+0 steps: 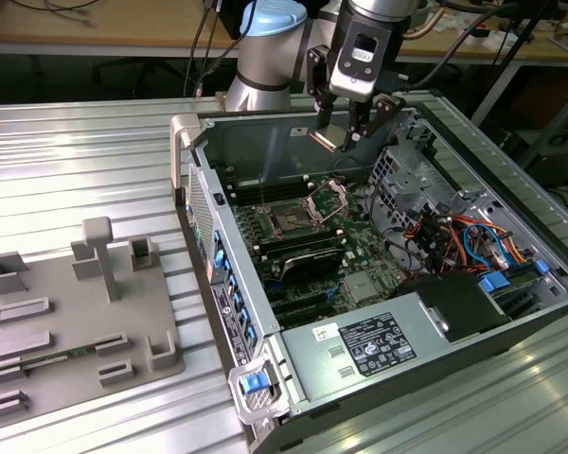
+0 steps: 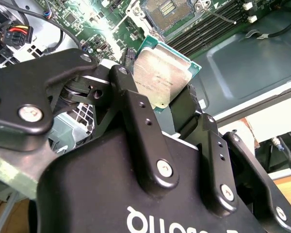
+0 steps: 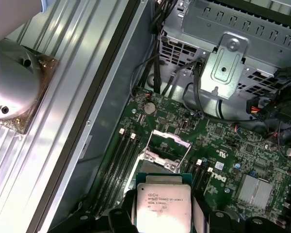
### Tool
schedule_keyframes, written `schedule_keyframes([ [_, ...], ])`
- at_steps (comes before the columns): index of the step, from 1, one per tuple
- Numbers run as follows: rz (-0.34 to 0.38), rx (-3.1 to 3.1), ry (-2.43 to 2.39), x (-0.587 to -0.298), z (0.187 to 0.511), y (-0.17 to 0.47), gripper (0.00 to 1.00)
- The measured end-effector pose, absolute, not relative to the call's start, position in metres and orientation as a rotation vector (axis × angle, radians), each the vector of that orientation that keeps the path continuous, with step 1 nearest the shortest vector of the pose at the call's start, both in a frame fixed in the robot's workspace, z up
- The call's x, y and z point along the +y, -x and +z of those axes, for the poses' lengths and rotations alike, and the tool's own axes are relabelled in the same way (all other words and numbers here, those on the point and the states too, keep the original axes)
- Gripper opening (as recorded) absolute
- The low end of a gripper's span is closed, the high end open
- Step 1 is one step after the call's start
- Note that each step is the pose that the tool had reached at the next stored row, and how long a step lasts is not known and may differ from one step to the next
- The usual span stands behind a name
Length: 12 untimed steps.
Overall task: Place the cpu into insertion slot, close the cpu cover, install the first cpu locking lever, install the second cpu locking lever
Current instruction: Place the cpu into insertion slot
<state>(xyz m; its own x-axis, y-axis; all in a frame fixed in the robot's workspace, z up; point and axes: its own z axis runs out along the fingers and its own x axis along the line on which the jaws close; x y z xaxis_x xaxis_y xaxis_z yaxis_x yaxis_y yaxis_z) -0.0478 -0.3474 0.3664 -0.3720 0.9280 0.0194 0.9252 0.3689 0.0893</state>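
**Hand** [image 1: 344,135]: closed on the cpu [image 1: 326,139], pinching two opp. edges. Hangs in air above the open PC case [image 1: 218,180], over the mobo [image 1: 360,255], clear of the board.

**Cpu:** in second wrist view the cpu [image 2: 164,77] sits btwn black fingers [image 2: 136,111], silver-grey top showing, green rim round it. In first wrist view the cpu [image 3: 163,209] is tilted, top plate lit bright.

**Insertion slot** [image 1: 289,219]: contacts exposed; also seen in second wrist view, slot [image 2: 167,9] well apart from chip.

**Cpu cover** [image 1: 329,197]: swung up, standing open at slot's edge. In first wrist view the cover [image 3: 165,148] shows as a shiny frame w/ open window.

**Bench** [image 1: 76,161]: ribbed metal, carries case. Grey fixture tray [image 1: 76,322] lies on exterior view's left of case.

**PSU** [image 1: 379,345]: at case's near end.
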Motion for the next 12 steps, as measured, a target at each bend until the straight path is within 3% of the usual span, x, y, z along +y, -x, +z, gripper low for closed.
schedule_keyframes([
  [12,0.130,2.504,-1.831,-0.3474,0.3663,0.0484,0.55],
])
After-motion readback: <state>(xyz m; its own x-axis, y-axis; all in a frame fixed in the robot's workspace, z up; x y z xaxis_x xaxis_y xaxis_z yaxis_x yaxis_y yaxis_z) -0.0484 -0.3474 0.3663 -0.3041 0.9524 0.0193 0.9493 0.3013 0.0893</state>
